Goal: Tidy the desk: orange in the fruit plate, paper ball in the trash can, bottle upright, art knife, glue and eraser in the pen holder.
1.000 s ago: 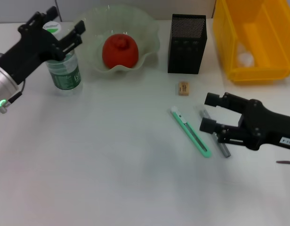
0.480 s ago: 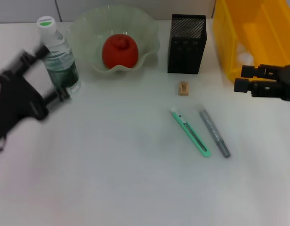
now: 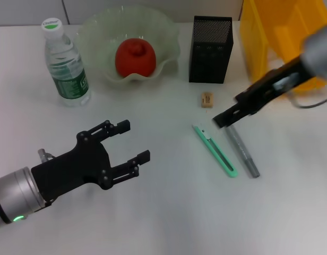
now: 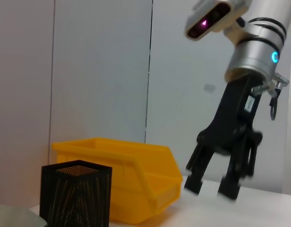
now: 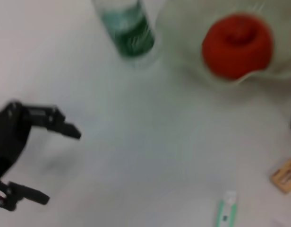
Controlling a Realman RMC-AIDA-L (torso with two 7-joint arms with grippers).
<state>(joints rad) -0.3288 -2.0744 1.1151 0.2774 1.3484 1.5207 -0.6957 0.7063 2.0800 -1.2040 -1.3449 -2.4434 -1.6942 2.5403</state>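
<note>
The orange [image 3: 135, 57] lies in the pale green fruit plate [image 3: 169, 37]. The bottle [image 3: 62, 61] stands upright at the back left. Right of the plate stands the black mesh pen holder [image 3: 212, 49]. In front of it lie the small tan eraser [image 3: 207, 99], the green art knife [image 3: 215, 150] and the grey glue stick [image 3: 241, 150]. My right gripper [image 3: 223, 118] hangs open just above the glue's far end, fingers apart in the left wrist view [image 4: 210, 187]. My left gripper [image 3: 134, 141] is open and empty over the near left table. The paper ball is hidden.
The yellow bin [image 3: 269, 32] stands at the back right, partly behind my right arm. The right wrist view shows the bottle [image 5: 129, 28], orange [image 5: 237, 45], eraser [image 5: 285, 175], knife tip [image 5: 226, 213] and left gripper [image 5: 58, 165].
My left gripper has drawn back from the bottle to the near left table. My right gripper went off toward the yellow bin and has come back over the glue's far end.
</note>
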